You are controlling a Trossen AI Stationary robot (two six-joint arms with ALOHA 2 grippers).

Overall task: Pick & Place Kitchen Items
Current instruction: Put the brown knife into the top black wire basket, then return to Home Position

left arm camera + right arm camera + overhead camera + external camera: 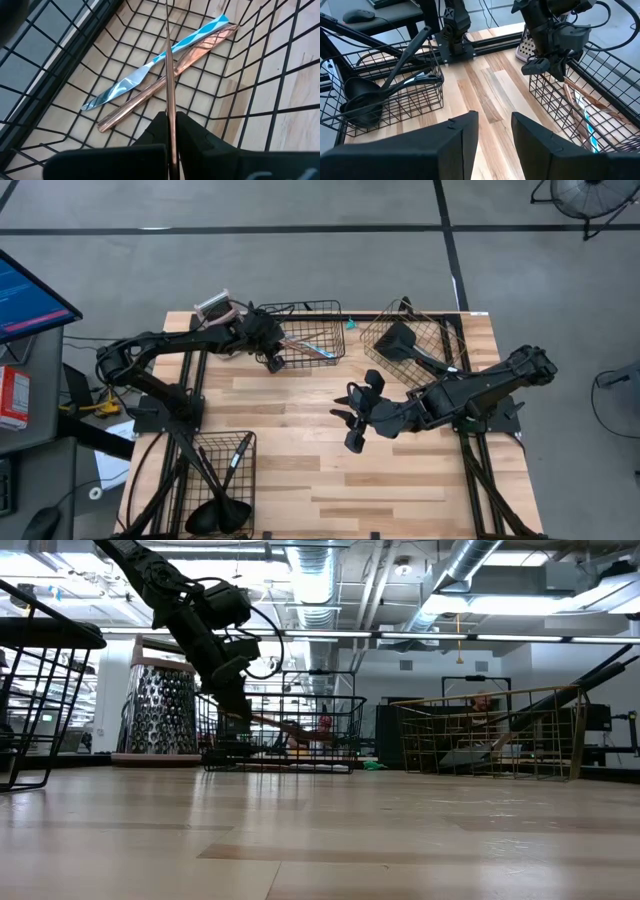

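2 utensils (150, 82) in rear-centre basket (330, 308); ladles (215, 515) in front-left basket (247, 442).

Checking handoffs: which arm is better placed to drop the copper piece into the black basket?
Left: the left gripper is shut on the copper piece over the black basket. The right gripper is open over bare table.

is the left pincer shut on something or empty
Shut on a slim copper piece: the left pincer clamps it above the black basket.
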